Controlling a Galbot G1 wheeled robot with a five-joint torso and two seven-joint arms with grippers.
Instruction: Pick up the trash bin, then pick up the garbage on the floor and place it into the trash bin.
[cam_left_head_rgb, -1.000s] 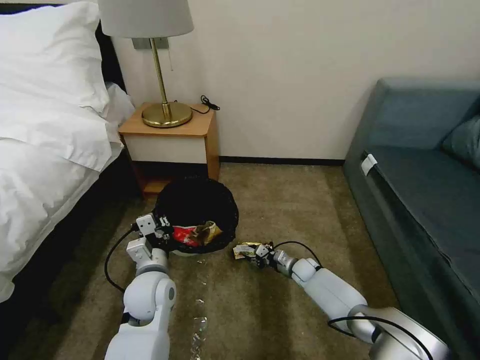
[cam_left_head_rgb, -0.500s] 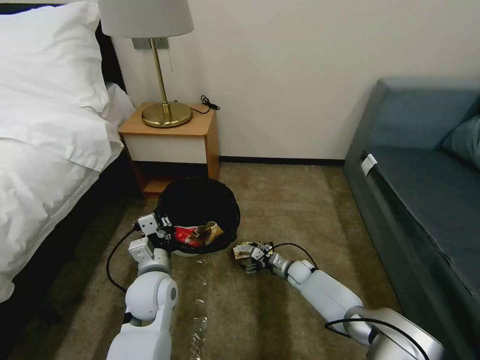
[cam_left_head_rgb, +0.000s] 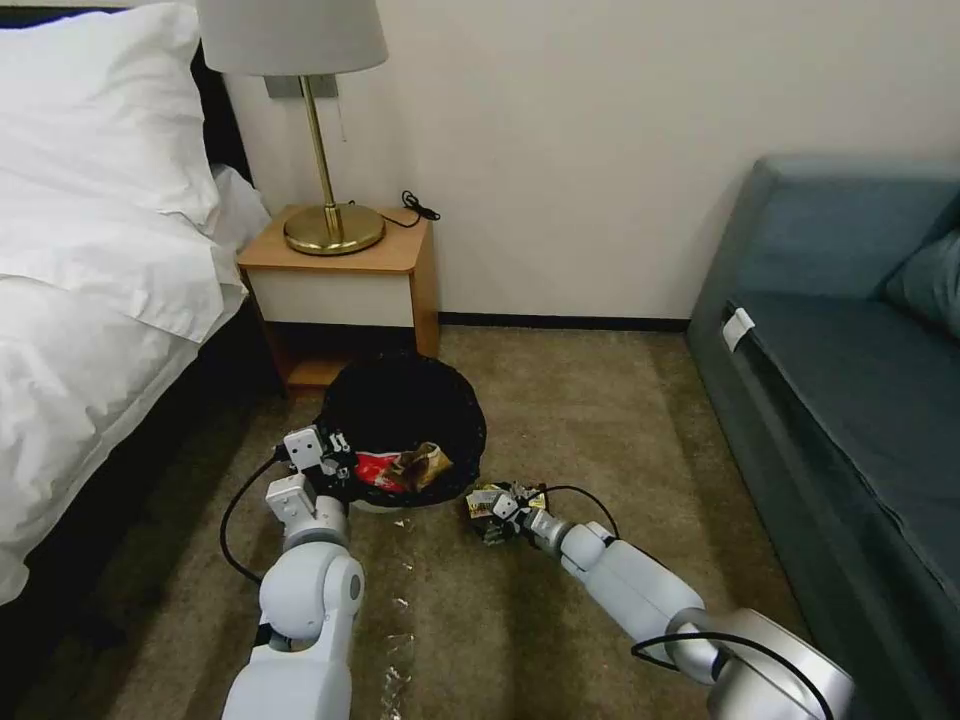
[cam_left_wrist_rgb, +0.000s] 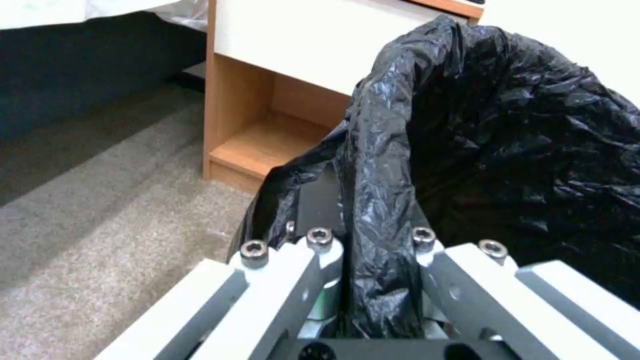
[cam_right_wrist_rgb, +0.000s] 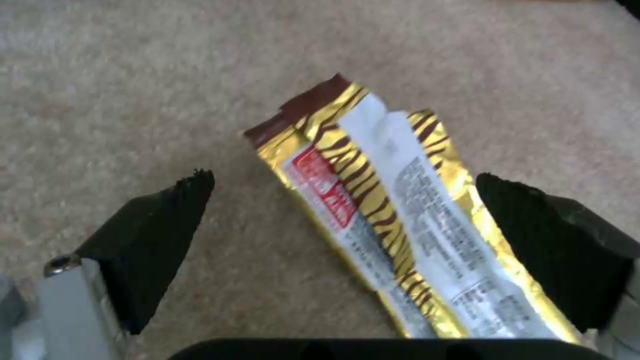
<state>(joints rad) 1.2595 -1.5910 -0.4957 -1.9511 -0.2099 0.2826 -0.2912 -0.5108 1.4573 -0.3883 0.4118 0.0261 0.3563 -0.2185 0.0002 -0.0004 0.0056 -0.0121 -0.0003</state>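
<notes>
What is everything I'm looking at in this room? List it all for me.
Trash bin: one, black-lined, on the carpet before the nightstand.
Red wrapper: one, inside the bin.
Brown paper bag: one, crumpled, inside the bin.
Gold wrapper: one, gold with brown stripes, on the carpet right of the bin.
Clear plastic litter: one, on the carpet near the bottom edge.
Nightstand: one, wood and white, against the wall.
Lamp: one, brass with pale shade, on the nightstand.
Bed: one, white bedding, left.
Sofa: one, blue-grey, right.
Left claw: shut on the bin's rim.
Right claw: open, straddling the gold wrapper.
</notes>
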